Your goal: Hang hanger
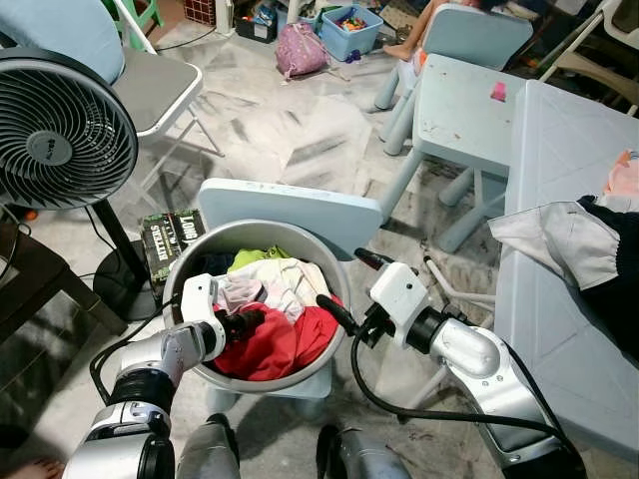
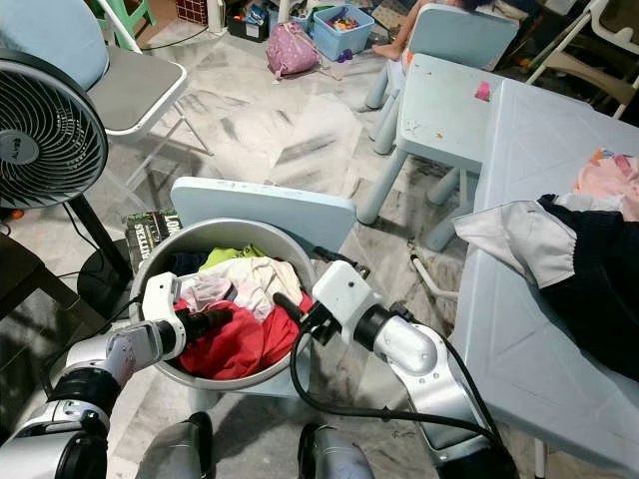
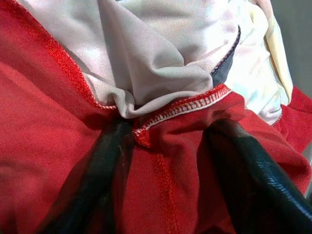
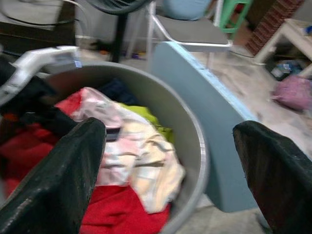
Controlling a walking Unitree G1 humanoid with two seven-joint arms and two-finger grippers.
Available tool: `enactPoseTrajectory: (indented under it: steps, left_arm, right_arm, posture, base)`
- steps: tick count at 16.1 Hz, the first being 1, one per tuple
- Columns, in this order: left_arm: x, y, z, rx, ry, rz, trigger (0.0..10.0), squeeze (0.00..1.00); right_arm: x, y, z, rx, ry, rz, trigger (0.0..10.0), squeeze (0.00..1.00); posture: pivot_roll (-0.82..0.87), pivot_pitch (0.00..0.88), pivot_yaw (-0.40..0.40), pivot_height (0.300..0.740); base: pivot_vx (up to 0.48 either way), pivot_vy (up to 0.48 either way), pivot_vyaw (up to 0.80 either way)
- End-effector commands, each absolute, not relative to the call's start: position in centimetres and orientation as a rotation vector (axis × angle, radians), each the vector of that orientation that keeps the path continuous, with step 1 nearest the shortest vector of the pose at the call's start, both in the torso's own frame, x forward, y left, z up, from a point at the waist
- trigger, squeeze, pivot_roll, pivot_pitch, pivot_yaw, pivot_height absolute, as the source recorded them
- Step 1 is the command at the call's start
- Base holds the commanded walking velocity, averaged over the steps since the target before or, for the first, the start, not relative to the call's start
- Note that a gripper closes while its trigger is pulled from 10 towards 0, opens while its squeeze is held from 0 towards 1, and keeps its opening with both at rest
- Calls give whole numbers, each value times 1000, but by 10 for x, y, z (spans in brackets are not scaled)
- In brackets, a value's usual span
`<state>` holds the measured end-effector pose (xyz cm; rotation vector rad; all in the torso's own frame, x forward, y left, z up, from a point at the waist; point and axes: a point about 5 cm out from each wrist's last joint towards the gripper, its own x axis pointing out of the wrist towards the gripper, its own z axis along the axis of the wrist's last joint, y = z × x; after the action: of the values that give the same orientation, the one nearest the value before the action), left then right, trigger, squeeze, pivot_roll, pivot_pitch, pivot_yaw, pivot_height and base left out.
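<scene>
A grey laundry basin (image 1: 250, 228) stands right below me, full of clothes. A red garment (image 1: 290, 344) lies at the front, with a white and pink one (image 1: 270, 284) and a green one (image 1: 255, 257) behind it. My left gripper (image 1: 250, 320) is pushed into the red garment (image 3: 58, 146). Its fingers (image 3: 253, 180) stand apart, and a fold of red cloth bulges between them. My right gripper (image 1: 349, 284) is open with nothing in it, held by the basin's right rim (image 4: 200, 146). I see no hanger.
A light blue panel (image 1: 290, 205) stands just behind the basin. A black fan (image 1: 60, 130) is at the left, and a folding chair (image 1: 150, 85) behind it. A pale table (image 1: 559, 200) at the right holds a dark garment (image 1: 609, 279). A small child's table (image 1: 459, 100) is beyond.
</scene>
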<state>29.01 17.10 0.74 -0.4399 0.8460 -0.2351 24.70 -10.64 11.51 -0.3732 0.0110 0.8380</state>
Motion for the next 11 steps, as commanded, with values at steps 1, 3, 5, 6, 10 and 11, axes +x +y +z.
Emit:
enactPoseTrajectory:
  steps: [1,3,5,6,10,11]
  left_arm:
    - [288,166,4,-462,861,-248,0,0]
    - [289,166,4,-464,858,-248,0,0]
    - [289,167,4,-466,855,-248,0,0]
    - [289,167,4,-467,854,-247,0,0]
    - [290,167,4,-457,845,-245,0,0]
    - [291,168,4,-450,842,-243,0,0]
  right_arm:
    - [242,-108,111,-361,46,877,10000,0]
    - [235,-110,106,-352,95,950,10000,0]
    - [227,-111,100,-361,143,1025,10000,0]
    - [226,-111,99,-370,146,1035,10000,0]
    - [227,-109,100,-377,147,1038,10000,0]
    - [227,-109,99,-386,147,1037,10000,0]
  posture:
    - [-68,175,-133,740]
    - [-71,174,-131,740]
    - [-70,175,-131,740]
    - [-70,175,-131,740]
    - [-69,174,-132,740]
    - [-70,177,-132,740]
  base:
    - [0,0,0]
    - [0,0,0]
    - [0,0,0]
    - [0,0,0]
    - [0,0,0]
    - [0,0,0]
